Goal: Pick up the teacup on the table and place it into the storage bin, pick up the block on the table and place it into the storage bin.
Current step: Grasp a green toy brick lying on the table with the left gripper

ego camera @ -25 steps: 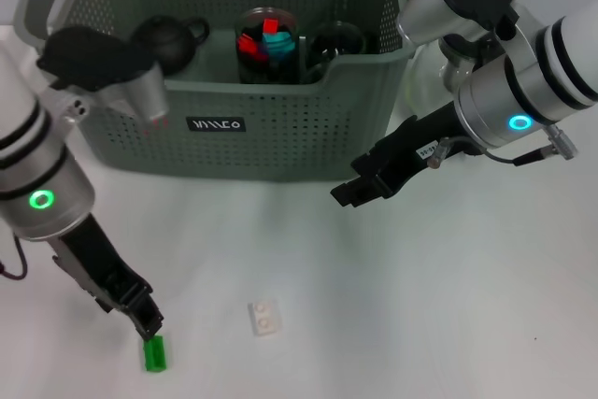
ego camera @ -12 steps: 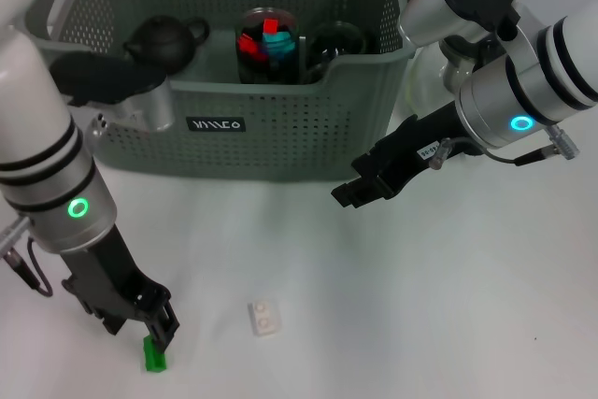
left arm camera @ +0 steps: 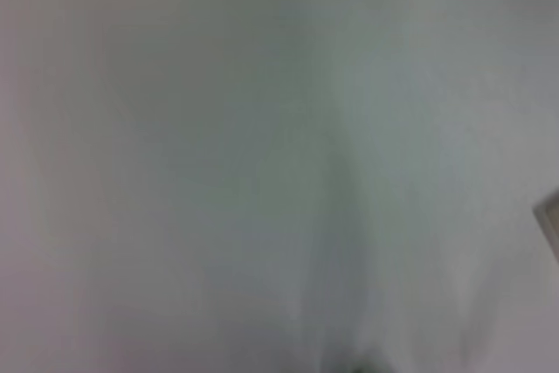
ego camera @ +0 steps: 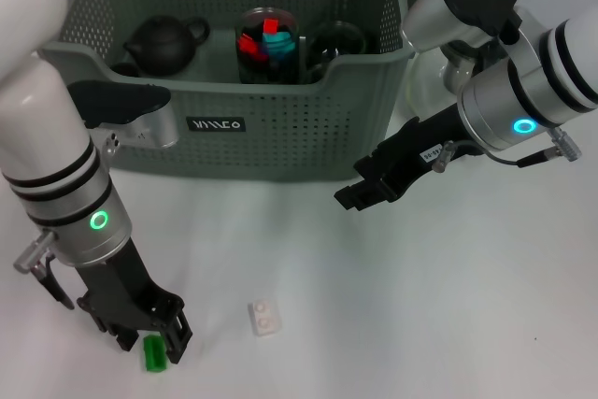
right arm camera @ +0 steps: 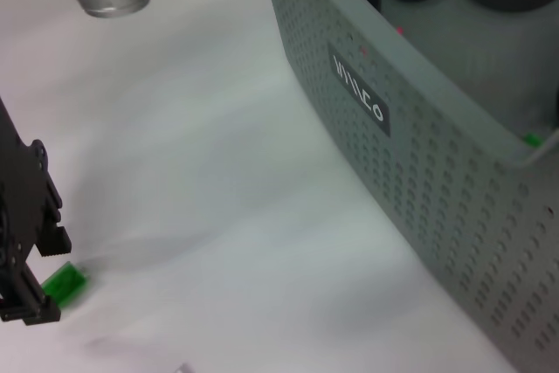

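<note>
Left gripper (ego camera: 157, 335) low over green block (ego camera: 154, 354), fingers open, empty; centre, then close; right gripper (ego camera: 360, 195) idle, fingers' state unclear.

The head view looks forward and down over the white surface (ego camera: 392, 306), taking in the storage bin (ego camera: 280, 128) and both arms. The left wrist view sits so close to the surface that it shows only blurred pale grey. The right wrist view looks low across the surface, sharing with the head view the bin's labelled wall and the green block (right arm camera: 65, 285).
</note>
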Robot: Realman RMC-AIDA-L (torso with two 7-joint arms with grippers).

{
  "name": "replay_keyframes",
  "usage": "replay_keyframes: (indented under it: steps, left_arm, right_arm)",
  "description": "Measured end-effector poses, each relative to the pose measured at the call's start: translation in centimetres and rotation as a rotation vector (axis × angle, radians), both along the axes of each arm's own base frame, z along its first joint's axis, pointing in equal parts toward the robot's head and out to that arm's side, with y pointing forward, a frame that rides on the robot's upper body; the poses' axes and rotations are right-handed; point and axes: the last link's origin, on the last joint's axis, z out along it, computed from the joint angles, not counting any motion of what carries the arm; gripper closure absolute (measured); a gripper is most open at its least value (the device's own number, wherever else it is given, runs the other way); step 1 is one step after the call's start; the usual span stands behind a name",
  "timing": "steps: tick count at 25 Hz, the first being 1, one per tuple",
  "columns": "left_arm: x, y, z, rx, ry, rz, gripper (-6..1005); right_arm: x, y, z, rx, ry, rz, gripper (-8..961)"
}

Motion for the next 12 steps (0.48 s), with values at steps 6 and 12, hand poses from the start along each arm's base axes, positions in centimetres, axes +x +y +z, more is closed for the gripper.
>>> replay_keyframes:
  steps: [6, 12]
  left_arm:
    - [0.02, 0.36, -0.07, 0.004, 0.0, 0.008, 399]
    - [-0.24, 0.44, -0.1, -0.009, 0.021, 0.018, 428]
  right_arm:
    - [0.05, -0.02, 0.01, -0.001, 0.0, 0.003, 394]
    - [0.18, 0.05, 0.15, 0.002, -0.003, 0.001, 393]
